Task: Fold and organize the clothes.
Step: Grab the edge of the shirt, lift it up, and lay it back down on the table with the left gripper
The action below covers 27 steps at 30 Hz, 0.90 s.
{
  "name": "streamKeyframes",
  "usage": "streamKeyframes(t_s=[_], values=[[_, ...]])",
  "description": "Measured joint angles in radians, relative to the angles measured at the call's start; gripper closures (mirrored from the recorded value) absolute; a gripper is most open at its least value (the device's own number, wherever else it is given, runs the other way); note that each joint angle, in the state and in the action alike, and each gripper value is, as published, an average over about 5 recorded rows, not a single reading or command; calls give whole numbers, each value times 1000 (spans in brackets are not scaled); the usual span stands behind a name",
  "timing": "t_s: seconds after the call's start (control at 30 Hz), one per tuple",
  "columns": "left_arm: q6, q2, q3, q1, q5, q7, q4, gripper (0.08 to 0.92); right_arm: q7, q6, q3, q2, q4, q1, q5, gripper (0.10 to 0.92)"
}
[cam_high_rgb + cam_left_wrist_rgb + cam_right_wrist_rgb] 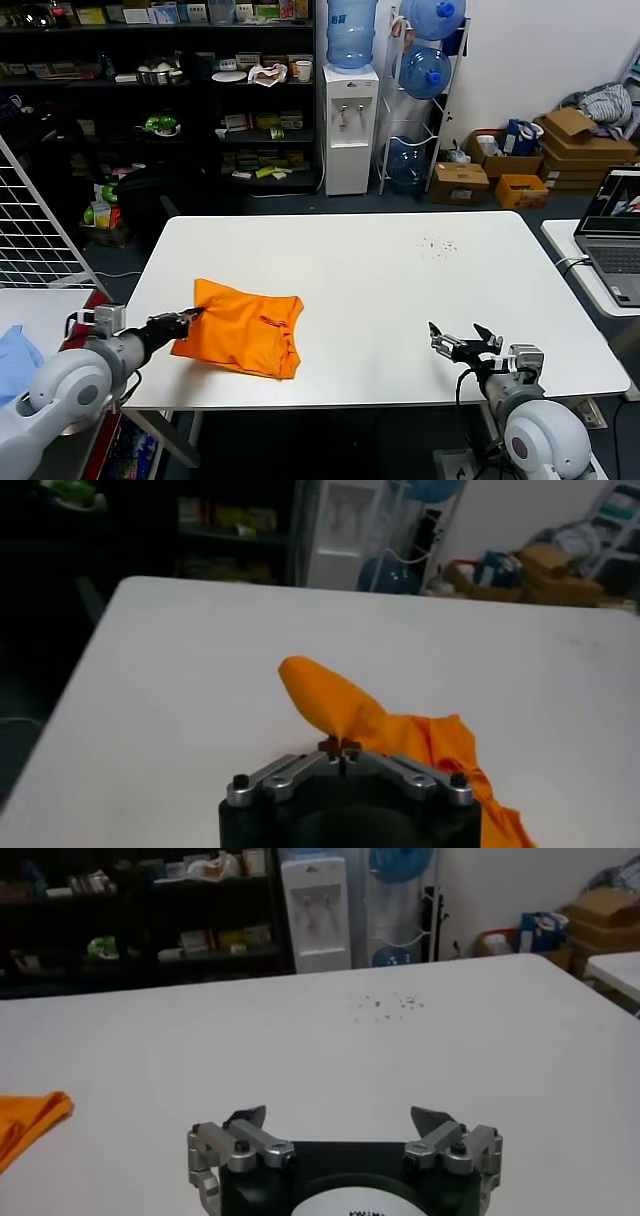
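Observation:
The orange T-shirt (245, 328) lies folded in a rough rectangle on the near left part of the white table (400, 290). No lettering shows on the shirt. My left gripper (193, 316) is shut on the shirt's left edge and lifts a pinched fold of it; the left wrist view shows the cloth (340, 708) rising from the closed gripper (340, 746). My right gripper (460, 338) is open and empty over the table's near right side, well away from the shirt. In the right wrist view the gripper (340, 1118) is open, and a corner of the shirt (28, 1118) shows far off.
A light blue cloth (15, 360) lies on a side table at my left. A laptop (612, 235) stands on a table at the right. Small dark specks (437, 244) dot the table's far right. Shelves, a water dispenser (350, 125) and cardboard boxes stand behind.

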Motion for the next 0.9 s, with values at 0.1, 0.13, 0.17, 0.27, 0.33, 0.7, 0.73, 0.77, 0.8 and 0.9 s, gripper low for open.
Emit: streamKeyframes(t_s=[0.1,0.13,0.17,0.27,0.33,0.7,0.73,0.77,0.8,0.9], values=[[1,36,-53,43,-25,-59,-11,907,-8,11,-11,0,-7,7,-13,104],[2,49,-68,55,-34,-77,-13,907,-11,14,-15,0,-9,8,-18,104],[3,62,-82,65,-44,-95,-14,907,-14,18,-19,0,-12,10,-22,104],[7,102,-114,88,-77,-145,-14,907,-22,29,-30,1,-19,15,-31,104],[10,129,-128,98,-100,-169,-12,907,-26,35,-38,2,-24,18,-36,104],[18,278,-143,98,-190,-216,-6,907,-37,53,-59,8,-35,22,-55,104],[18,290,-142,96,-194,-215,-5,907,-37,53,-60,8,-36,23,-56,104],[18,303,-140,93,-197,-214,-4,907,-37,53,-61,9,-36,23,-57,104],[19,315,-138,90,-200,-213,-2,907,-37,54,-62,11,-37,24,-59,104],[19,347,-136,82,-207,-206,5,907,-37,54,-66,15,-39,26,-63,104]])
